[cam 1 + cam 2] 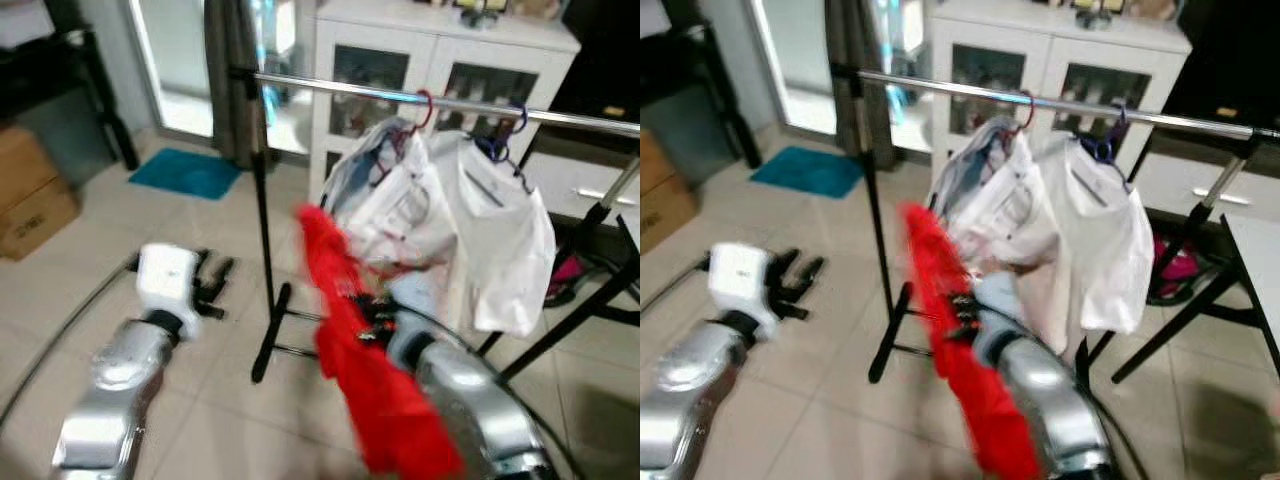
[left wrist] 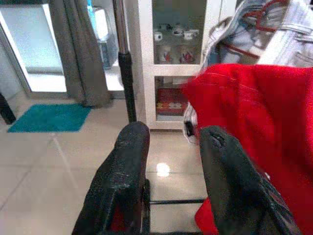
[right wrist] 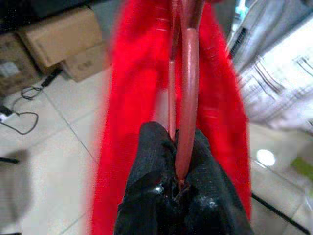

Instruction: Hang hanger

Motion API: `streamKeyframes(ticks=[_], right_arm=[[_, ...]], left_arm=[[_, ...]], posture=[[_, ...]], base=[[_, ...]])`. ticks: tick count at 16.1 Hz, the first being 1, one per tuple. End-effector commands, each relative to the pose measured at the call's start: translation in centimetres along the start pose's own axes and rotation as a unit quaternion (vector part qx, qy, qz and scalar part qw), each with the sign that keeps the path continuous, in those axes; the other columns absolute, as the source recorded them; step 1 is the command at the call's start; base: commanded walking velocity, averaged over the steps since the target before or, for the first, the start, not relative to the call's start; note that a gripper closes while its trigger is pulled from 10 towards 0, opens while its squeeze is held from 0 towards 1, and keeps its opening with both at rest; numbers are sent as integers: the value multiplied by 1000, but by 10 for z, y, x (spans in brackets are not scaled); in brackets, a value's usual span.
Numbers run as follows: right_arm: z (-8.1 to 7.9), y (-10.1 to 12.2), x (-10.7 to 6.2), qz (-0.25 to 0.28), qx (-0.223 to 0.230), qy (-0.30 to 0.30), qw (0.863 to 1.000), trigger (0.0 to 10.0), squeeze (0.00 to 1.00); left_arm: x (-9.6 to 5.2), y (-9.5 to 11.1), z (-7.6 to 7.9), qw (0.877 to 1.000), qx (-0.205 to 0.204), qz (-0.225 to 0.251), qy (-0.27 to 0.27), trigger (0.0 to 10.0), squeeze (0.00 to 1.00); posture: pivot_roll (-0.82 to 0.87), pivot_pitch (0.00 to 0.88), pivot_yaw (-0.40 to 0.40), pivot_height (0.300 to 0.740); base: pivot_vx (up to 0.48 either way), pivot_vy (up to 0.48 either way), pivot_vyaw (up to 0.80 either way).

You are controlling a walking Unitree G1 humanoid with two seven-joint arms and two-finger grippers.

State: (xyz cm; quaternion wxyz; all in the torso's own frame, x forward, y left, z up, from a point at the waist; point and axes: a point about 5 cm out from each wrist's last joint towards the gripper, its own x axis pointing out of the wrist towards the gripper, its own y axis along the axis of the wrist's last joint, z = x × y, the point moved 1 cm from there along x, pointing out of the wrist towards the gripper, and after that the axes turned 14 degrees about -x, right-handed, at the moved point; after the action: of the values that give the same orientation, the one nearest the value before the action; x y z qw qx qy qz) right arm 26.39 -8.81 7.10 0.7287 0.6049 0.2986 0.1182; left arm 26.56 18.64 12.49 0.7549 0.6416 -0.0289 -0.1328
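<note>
Right wrist view: right tool clamps red hanger

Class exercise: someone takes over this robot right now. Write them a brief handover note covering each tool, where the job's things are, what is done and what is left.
Right tool: shut on the red hanger, which carries a red garment, held low in front of the clothes rail.
Left tool: open, holding nothing, low to the robot's left above the tiled floor.
On the rail: two light shirts, one on a red hanger hook, one on a blue hook.
Done: hanger with garment is gripped.
Left: raise the hanger, hook it over a free stretch of rail, likely left of the shirts, then release.
</note>
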Motion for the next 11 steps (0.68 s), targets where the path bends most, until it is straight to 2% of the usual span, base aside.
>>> streamKeyframes(ticks=[1,7,11], right_arm=[[14,3,-6,11,-10,-27,1000,10000,0],[21,6,-9,17,-11,-39,999,10000,0],[9,12,-5,20,-52,9,998,10000,0]], left_arm=[[4,1,11,1000,0,2,-22,10000,0],[4,-2,15,999,10,-4,-31,10000,0],[1,-2,14,1000,12,-3,-28,10000,0]], posture=[[-31,0,-17,740],[-36,0,-22,740],[-22,0,-41,740]], base=[[379,0,0],[379,0,0],[378,0,0]])
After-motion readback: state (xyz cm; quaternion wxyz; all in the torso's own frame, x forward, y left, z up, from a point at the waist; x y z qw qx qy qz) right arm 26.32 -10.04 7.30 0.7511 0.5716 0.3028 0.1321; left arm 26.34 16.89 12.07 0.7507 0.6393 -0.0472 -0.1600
